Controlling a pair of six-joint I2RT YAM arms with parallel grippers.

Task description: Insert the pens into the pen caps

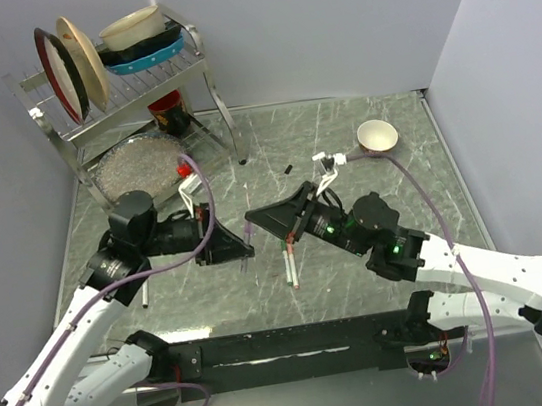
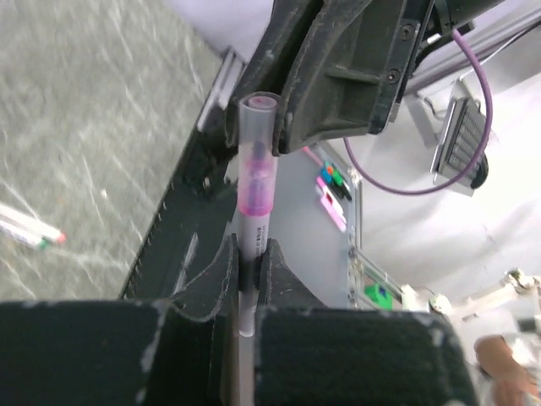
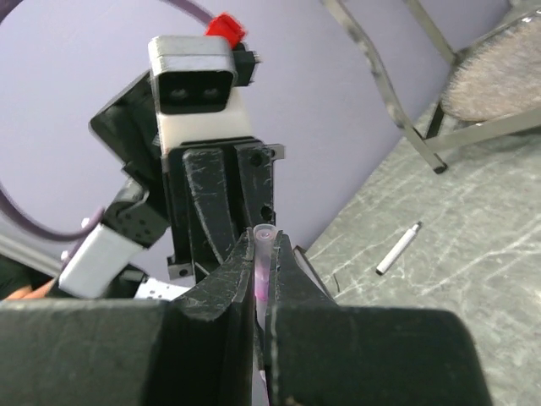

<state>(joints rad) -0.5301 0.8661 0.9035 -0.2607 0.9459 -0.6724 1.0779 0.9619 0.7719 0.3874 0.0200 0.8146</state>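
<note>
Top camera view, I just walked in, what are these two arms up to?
The two arms have met tip to tip above the middle of the table. The left gripper is shut on a white pen whose clear, pink-tinted end points toward the right arm. The right gripper is shut on a slim pink-tinted tube. Whether that tube is a separate cap is hard to tell. Two loose pens lie on the table beneath them.

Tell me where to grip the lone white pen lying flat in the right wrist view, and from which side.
Pinch the pen mid-barrel, straight down from above, jaws across its width. It lies flat and alone, bare table along both sides, so a centred grip should stay balanced and leave both ends free.
</note>
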